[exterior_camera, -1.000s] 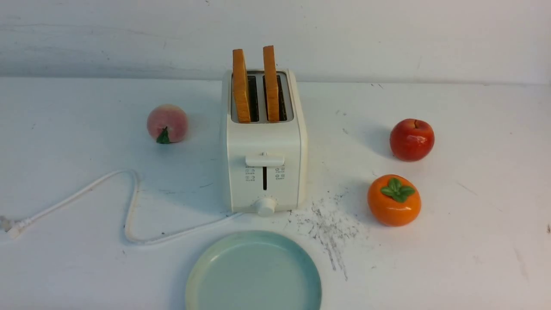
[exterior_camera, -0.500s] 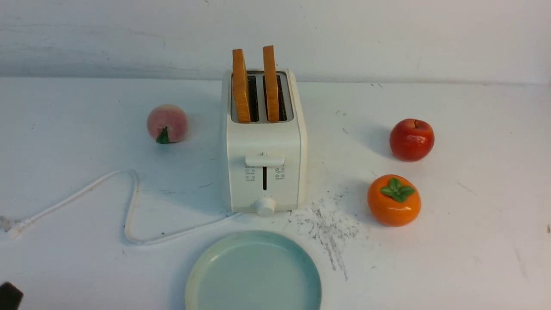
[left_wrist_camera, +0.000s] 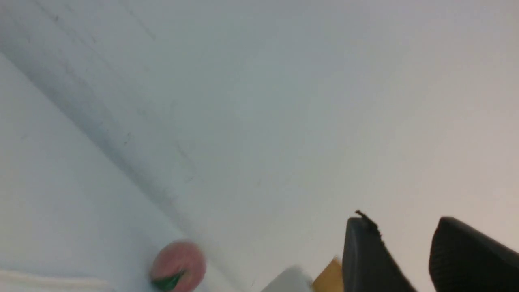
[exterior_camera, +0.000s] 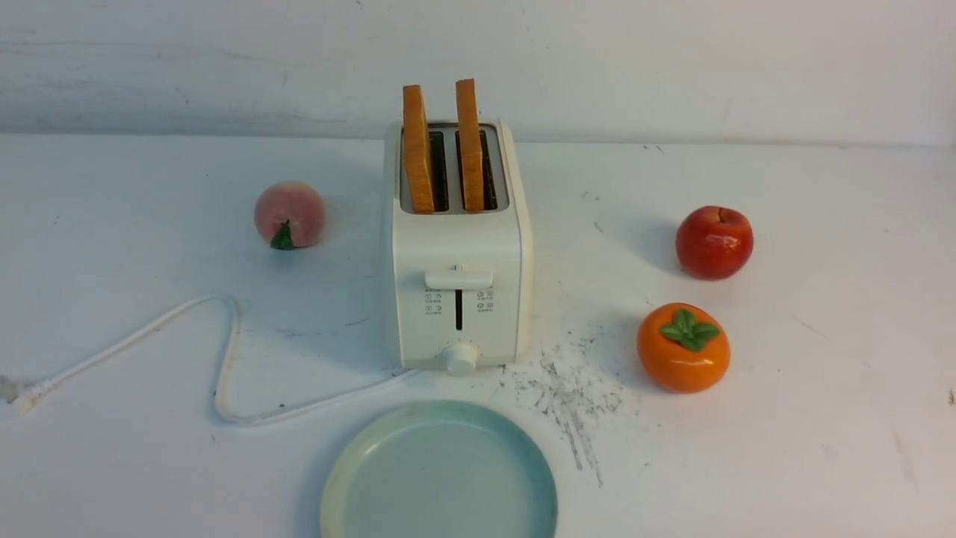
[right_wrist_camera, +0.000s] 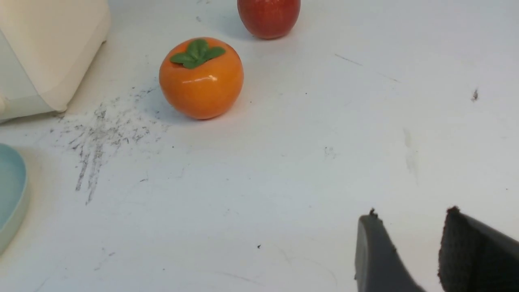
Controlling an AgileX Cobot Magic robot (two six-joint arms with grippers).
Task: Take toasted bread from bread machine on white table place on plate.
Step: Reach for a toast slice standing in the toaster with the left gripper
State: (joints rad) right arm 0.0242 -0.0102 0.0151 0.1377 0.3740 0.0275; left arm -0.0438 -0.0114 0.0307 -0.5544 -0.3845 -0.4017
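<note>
Two slices of toasted bread [exterior_camera: 418,149] [exterior_camera: 470,146] stand upright in the slots of the cream-white bread machine [exterior_camera: 457,299] at the middle of the white table [exterior_camera: 821,418]. The pale blue-green plate [exterior_camera: 441,478] lies empty in front of it. Neither gripper shows in the front view. In the blurred left wrist view, my left gripper [left_wrist_camera: 401,221] is open and empty, with a toast corner [left_wrist_camera: 330,278] and the bread machine's edge [left_wrist_camera: 290,280] beside it. My right gripper [right_wrist_camera: 411,215] is open and empty above bare table.
A peach [exterior_camera: 290,214] lies left of the bread machine. A red apple [exterior_camera: 715,242] and an orange persimmon [exterior_camera: 683,347] lie to its right. The white cord [exterior_camera: 224,373] loops across the left front. Dark scratch marks [exterior_camera: 571,392] lie right of the plate.
A dark gripper tip showed at the front view's bottom left corner half a second ago and is out of that view now. Toast, bread machine and plate have not moved.
</note>
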